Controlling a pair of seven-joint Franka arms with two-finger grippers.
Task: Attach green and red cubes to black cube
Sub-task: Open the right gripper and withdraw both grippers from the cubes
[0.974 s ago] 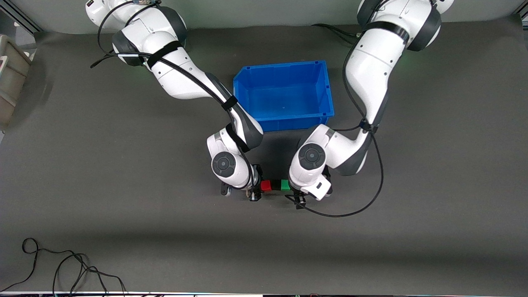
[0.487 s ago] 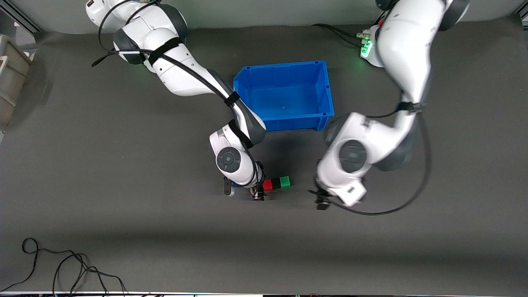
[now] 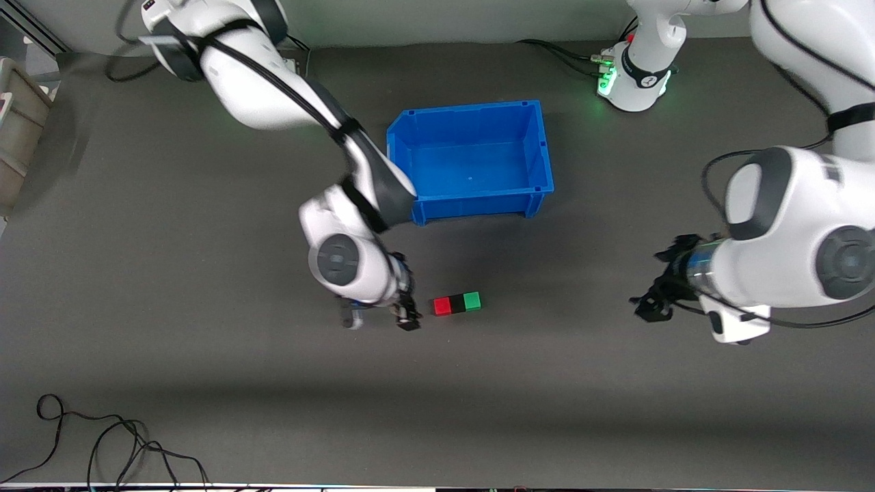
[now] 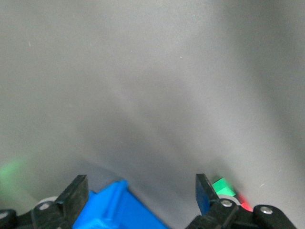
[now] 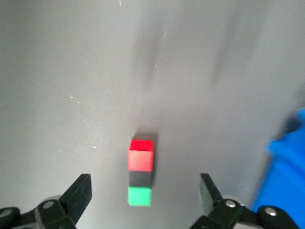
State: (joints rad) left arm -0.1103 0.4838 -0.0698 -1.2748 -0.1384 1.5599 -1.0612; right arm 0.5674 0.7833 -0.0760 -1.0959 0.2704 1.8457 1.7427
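The red cube (image 3: 442,306), black cube (image 3: 456,303) and green cube (image 3: 472,301) lie touching in one row mid-table, its long axis running between the arms' ends, green toward the left arm's. The black cube is in plain view. The right gripper (image 3: 408,318) hovers just beside the red end, jaws released. The left gripper (image 3: 655,295) hangs well apart, jaws also spread, near the left arm's edge.

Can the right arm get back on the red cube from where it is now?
Probably yes. The right gripper hangs open just beside the red cube, toward the right arm's end of the table, with only bare mat between. The left gripper is well off, also open.
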